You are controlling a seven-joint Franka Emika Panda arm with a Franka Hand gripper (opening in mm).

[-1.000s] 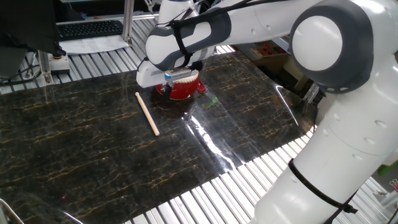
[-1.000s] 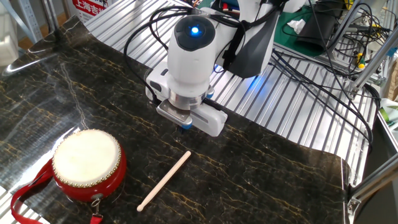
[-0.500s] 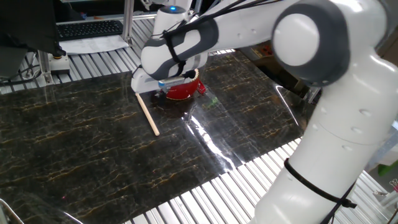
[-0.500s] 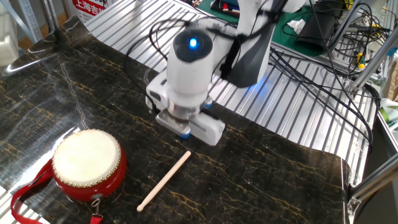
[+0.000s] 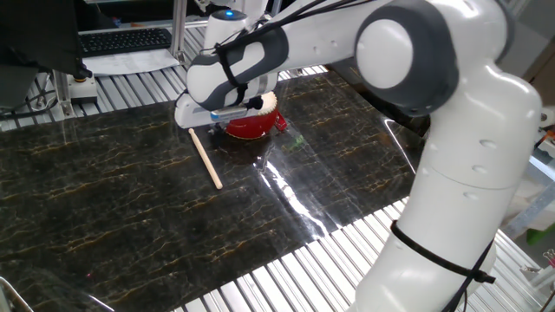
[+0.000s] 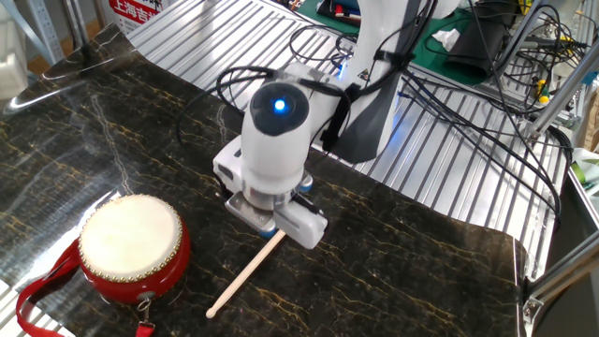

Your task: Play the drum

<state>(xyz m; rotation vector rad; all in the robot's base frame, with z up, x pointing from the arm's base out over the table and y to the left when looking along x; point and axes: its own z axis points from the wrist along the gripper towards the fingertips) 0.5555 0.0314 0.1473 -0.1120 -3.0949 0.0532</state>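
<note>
The drum (image 6: 129, 245) is a small red toy drum with a cream-white skin and a red strap, at the near left in the other fixed view. In one fixed view the drum (image 5: 253, 127) is partly hidden behind my hand. A thin light wooden stick (image 6: 241, 278) lies on the dark marble-patterned table to the right of the drum. It also shows in one fixed view (image 5: 206, 160). My gripper (image 6: 271, 228) hangs low over the stick's far end, beside the drum. Its fingers are mostly hidden under the hand and look spread, holding nothing. It also shows in one fixed view (image 5: 211, 126).
A dark marble-patterned sheet (image 5: 130, 208) covers the ribbed metal table (image 6: 440, 178). Cables (image 6: 487, 122) trail behind the arm. A keyboard (image 5: 126, 40) sits beyond the far edge. The arm's large white links (image 5: 451, 130) loom over the right side.
My gripper has moved a little toward the stick's far end and come lower. The drum and the stick have not moved.
</note>
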